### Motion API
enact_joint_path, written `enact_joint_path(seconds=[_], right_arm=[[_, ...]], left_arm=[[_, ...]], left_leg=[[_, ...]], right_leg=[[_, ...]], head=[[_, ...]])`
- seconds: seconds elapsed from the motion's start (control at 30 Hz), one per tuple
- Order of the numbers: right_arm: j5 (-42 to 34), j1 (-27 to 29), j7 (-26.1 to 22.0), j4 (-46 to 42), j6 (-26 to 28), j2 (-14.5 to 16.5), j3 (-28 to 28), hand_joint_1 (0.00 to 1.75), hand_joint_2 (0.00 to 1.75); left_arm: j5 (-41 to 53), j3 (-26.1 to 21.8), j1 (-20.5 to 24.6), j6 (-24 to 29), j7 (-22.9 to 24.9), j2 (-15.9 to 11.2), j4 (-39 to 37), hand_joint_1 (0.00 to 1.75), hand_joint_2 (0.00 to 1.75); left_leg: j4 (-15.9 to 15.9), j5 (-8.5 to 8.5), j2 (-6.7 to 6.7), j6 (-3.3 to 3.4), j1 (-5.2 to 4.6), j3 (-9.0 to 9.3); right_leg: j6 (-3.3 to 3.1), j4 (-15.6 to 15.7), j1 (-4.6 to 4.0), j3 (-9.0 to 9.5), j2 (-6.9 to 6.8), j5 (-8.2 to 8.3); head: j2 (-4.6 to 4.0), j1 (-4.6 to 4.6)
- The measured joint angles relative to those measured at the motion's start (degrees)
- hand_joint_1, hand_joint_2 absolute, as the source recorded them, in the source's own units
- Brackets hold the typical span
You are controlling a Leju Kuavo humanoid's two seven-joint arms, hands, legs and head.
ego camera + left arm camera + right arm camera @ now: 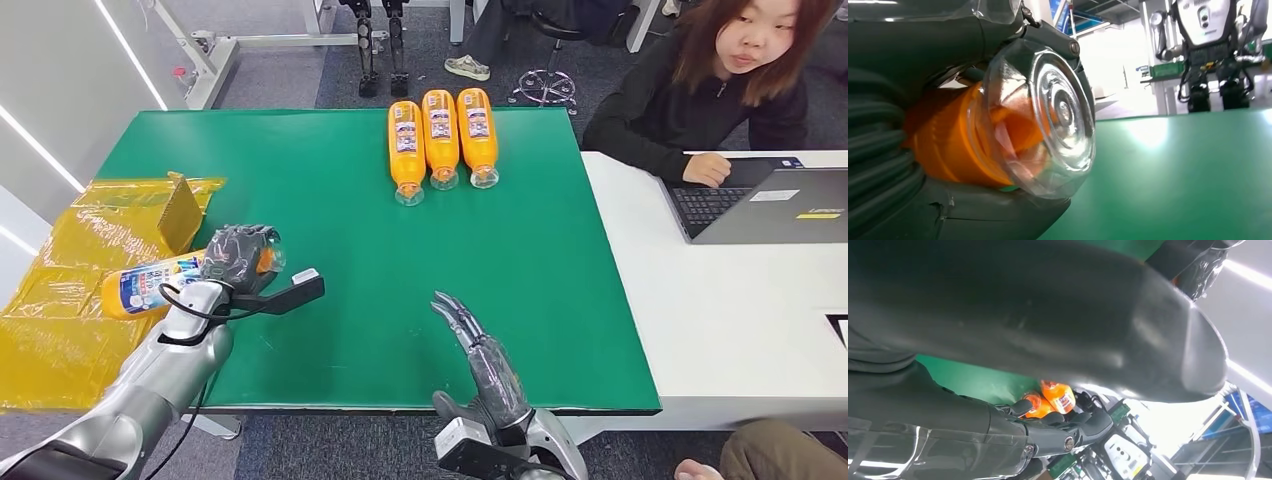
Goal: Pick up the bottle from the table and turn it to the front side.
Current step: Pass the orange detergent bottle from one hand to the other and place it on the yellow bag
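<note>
Orange bottle (165, 282) is gripped by the left hand (238, 258), fingers wrapped round its neck; turning remains. Right hand (478, 352) hovers, fingers straight, empty.

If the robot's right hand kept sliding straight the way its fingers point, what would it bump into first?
Probably nothing soon. The right hand points up and slightly left across bare green table. Farther on, that line heads roughly toward the three orange bottles, maybe just left of them; depth is hard to judge.
</note>
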State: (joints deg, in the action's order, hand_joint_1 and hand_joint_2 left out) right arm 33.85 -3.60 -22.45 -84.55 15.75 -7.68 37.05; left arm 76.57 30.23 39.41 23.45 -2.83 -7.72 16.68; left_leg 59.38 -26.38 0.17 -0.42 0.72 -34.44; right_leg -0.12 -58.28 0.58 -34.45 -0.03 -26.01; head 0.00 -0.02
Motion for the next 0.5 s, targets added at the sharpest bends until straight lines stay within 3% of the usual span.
enact_joint_path(seconds=[0.5], right_arm=[[-0.8,-1.3,0.0,0.1,-1.2,-1.5,0.2,0.0,0.0]], left_arm=[[1.3,1.2,0.1,-2.9,1.6,-2.2,-1.7,0.0,1.75]], left_leg=[[0.0,0.0,0.0,0.0,0.0,0.01]], right_leg=[[0.0,0.0,0.0,0.0,0.0,0.0]], head=[[0.0,0.0]])
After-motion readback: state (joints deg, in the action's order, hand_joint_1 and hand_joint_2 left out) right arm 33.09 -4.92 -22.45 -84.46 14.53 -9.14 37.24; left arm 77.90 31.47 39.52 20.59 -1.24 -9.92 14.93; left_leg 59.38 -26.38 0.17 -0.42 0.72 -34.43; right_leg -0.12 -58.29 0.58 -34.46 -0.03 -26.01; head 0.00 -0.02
